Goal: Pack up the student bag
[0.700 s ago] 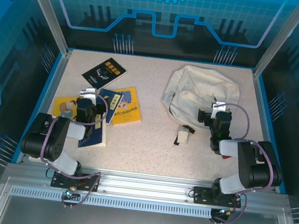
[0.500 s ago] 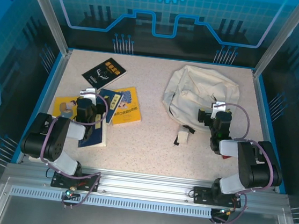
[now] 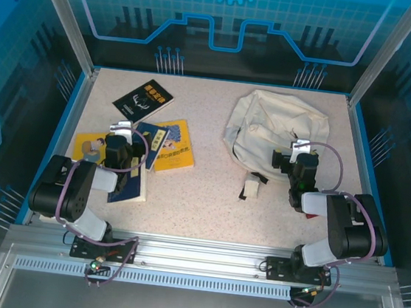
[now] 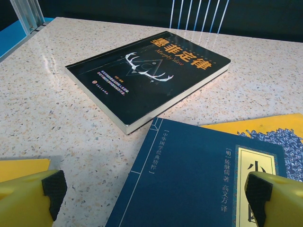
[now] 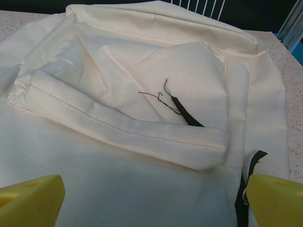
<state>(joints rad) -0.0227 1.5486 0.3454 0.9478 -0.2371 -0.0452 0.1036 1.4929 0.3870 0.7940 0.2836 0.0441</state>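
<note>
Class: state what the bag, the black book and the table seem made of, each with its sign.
Bag: cream woven cloth, likely canvas, matt; weave, seams and soft folds show.
Black book: paper, glossy card cover; glare on it, pale page edges.
Table: smooth speckled surface, perhaps stone-look laminate; faint sheen.

**Five books lie on the left half of the speckled table [image 3: 207, 206]**

A black book [image 4: 149, 75] with a white antler design and an orange title lies flat, farthest back. Just beside its near corner, a dark blue book [image 4: 189, 184] overlaps the left edge of a yellow book [image 4: 265, 130]. A second yellow book [image 3: 87, 146], with a cartoon figure on its cover, lies closer to the table's left rim.
</note>
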